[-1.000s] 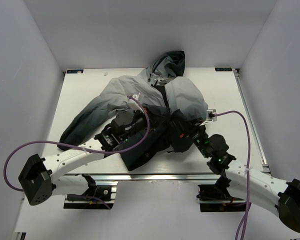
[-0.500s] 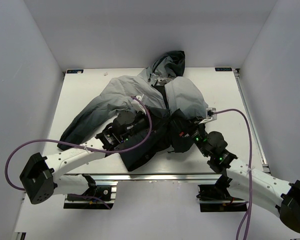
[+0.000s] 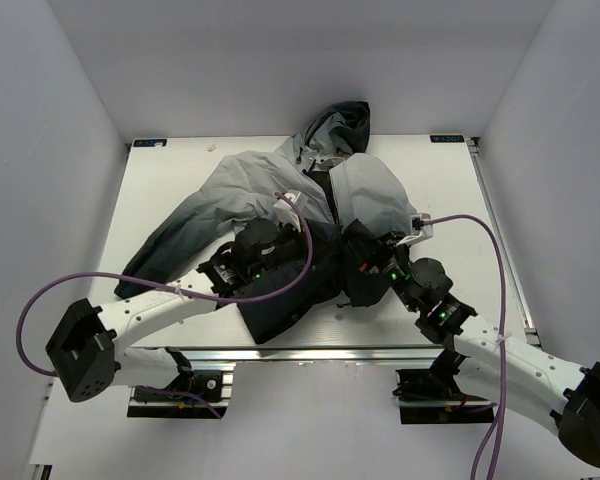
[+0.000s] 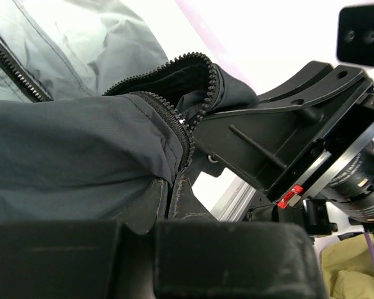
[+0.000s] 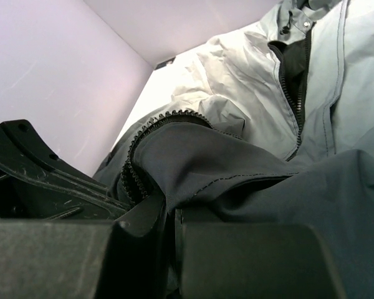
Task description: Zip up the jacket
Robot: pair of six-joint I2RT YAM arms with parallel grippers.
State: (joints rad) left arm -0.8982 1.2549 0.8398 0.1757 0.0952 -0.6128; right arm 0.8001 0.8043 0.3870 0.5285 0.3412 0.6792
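Though open, jacket (image 3: 368, 192) in left hand (image 4: 162, 208).

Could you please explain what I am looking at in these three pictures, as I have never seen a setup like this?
These are two robot arms bolted at the near edge of a white table. The wide picture comes from a fixed camera above and behind them. The other two come from a small camera on each wrist, looking out along that arm's own fingers. A hooded jacket, light grey fading to black, lies spread on the table. The left hand is closed on a fold of the dark fabric just below the zipper teeth. The right hand is likewise closed on dark fabric beside the zipper.
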